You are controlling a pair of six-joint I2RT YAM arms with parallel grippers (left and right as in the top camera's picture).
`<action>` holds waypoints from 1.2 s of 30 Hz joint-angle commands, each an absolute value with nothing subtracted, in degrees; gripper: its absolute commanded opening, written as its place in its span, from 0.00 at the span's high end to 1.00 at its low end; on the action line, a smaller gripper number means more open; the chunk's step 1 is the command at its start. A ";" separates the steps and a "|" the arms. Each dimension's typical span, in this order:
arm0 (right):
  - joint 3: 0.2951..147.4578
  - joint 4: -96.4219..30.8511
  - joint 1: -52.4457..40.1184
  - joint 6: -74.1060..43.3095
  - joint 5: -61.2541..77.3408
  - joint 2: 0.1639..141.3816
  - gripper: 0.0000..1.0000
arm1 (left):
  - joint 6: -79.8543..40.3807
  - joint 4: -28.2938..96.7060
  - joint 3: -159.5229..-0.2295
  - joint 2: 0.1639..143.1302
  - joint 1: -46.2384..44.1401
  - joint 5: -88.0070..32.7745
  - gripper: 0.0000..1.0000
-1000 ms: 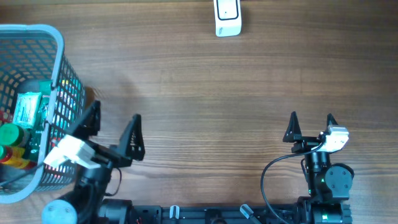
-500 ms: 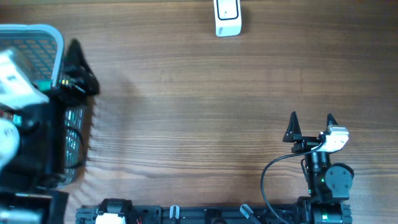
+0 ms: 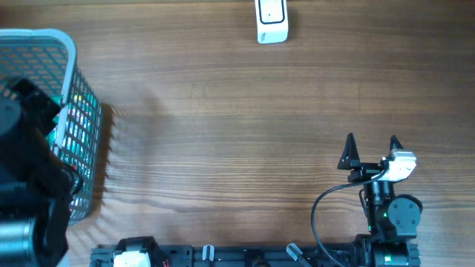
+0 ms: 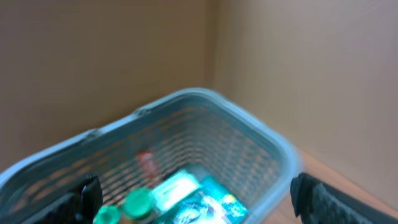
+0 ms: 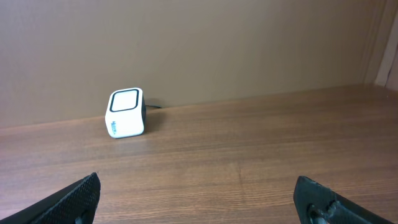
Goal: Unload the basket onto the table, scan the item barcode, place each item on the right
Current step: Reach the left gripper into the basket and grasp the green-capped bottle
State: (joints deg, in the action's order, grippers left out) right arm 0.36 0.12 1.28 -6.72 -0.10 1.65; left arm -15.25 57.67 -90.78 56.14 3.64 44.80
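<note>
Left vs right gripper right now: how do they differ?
The left gripper is over the basket; the right gripper is over the table. The left gripper looks into the basket; the right gripper faces the scanner. Both are open and empty.

Pale blue mesh basket, white scanner

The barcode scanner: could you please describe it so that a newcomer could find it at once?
On the wooden table, look to the middle of the far side, well away from the blue mesh basket at the left. The scanner stands there alone: a small white box with a dark-edged square face.
</note>
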 commanded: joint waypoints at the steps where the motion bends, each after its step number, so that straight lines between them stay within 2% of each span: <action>1: 0.30 0.47 1.48 -6.02 -1.08 1.78 0.00 | -28.77 65.01 -91.20 59.00 17.78 40.73 0.00; 7: 0.30 0.47 1.48 -6.00 -1.08 1.78 0.00 | -30.94 70.15 -91.18 67.33 44.69 15.66 0.00; 12: 0.30 0.47 1.48 -6.00 -1.06 1.78 0.00 | -30.94 74.54 -91.09 76.86 55.16 6.72 0.00; 24: 0.30 0.47 1.48 -6.00 -1.08 1.78 0.00 | -32.25 72.40 -89.82 93.49 55.83 6.66 0.00; 33: 0.30 0.47 1.48 -6.02 -1.08 1.78 0.00 | -32.42 59.51 -76.07 93.76 55.83 6.72 0.01; 35: 0.30 0.47 1.48 -6.02 -1.08 1.78 0.00 | -32.40 57.12 -74.08 93.76 55.83 7.16 0.06; 36: 0.30 0.47 1.48 -6.00 -1.08 1.78 0.00 | -32.42 56.77 -73.80 93.76 55.83 7.14 0.13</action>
